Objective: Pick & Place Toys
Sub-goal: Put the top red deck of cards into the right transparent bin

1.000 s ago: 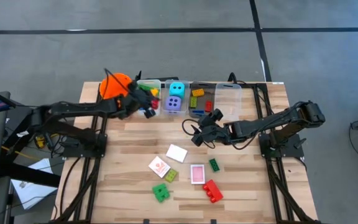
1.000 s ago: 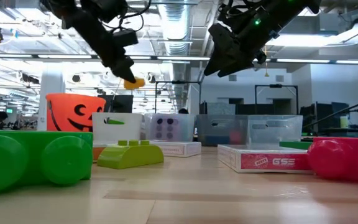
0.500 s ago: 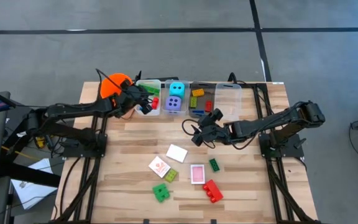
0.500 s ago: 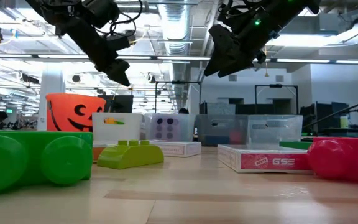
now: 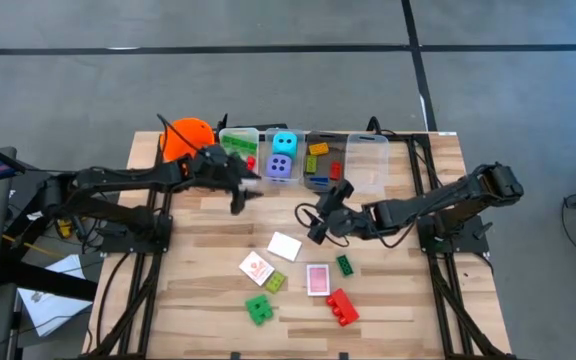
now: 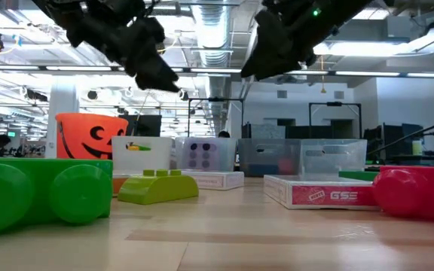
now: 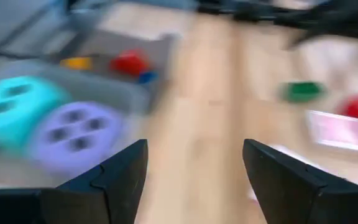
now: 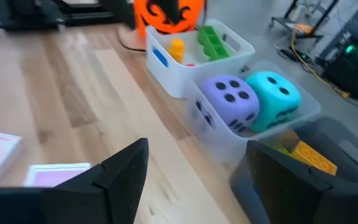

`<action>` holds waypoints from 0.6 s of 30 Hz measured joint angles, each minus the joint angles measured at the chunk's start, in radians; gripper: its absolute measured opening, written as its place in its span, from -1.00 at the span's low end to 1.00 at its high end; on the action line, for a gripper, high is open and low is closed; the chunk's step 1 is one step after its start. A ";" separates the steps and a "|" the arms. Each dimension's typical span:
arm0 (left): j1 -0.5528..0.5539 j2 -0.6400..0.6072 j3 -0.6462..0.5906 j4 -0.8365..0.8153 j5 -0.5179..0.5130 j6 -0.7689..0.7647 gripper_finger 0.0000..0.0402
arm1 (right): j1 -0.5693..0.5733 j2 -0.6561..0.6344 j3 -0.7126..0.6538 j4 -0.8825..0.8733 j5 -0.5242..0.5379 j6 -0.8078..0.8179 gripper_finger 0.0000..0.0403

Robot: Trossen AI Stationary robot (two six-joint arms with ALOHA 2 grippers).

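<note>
My left gripper (image 5: 240, 195) (image 7: 194, 149) hangs open and holds nothing, above the table just near-side of the clear bins. My right gripper (image 5: 315, 225) (image 8: 197, 149) hangs open and holds nothing over the table's middle. Below and nearer lie loose toys: a white card (image 5: 284, 245), a red-printed card (image 5: 257, 267), a pink card (image 5: 317, 279), a small green brick (image 5: 344, 264), a red brick (image 5: 342, 307), a green brick (image 5: 259, 309) and a yellow-green brick (image 5: 275, 282). The leftmost bin (image 8: 166, 68) holds a yellow brick (image 8: 176, 48) and a green one (image 8: 213, 38).
An orange pumpkin bucket (image 5: 186, 138) stands at the far left, next to a row of clear bins along the far edge. One bin holds a cyan die (image 5: 284, 142) and a purple die (image 5: 280, 168); another (image 5: 318, 160) holds bricks. Bare wood lies between the bins and the loose toys.
My left gripper held a yellow brick above the leftmost bin, opened and let it go; the brick now lies in that bin. The gripper has since swung away from the bins toward the table's near edge and turned about.
</note>
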 joint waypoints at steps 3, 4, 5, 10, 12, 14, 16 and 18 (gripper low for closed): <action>-0.082 0.006 -0.004 0.010 0.009 0.058 0.27 | 0.018 0.000 0.000 0.008 0.000 -0.002 0.31; -0.111 0.010 -0.012 0.021 0.009 0.078 0.27 | 0.021 0.000 0.000 0.008 0.000 -0.002 0.31; -0.139 0.015 -0.022 0.027 0.008 0.096 0.28 | 0.025 0.000 0.000 0.008 0.000 0.000 0.31; -0.279 0.077 -0.088 0.171 -0.045 0.106 0.35 | 0.031 0.000 0.000 0.008 0.000 0.039 0.31; -0.320 0.112 -0.104 0.204 -0.081 0.107 0.39 | 0.036 0.000 0.000 0.008 0.000 0.051 0.31; -0.347 0.148 -0.107 0.212 -0.104 0.104 0.43 | 0.036 0.000 0.000 0.008 -0.006 0.063 0.31; -0.359 0.173 -0.107 0.209 -0.119 0.098 0.46 | 0.036 0.000 0.000 0.008 -0.051 0.087 0.31; -0.362 0.189 -0.106 0.219 -0.124 0.098 0.49 | 0.034 0.000 0.000 0.008 -0.136 0.127 0.31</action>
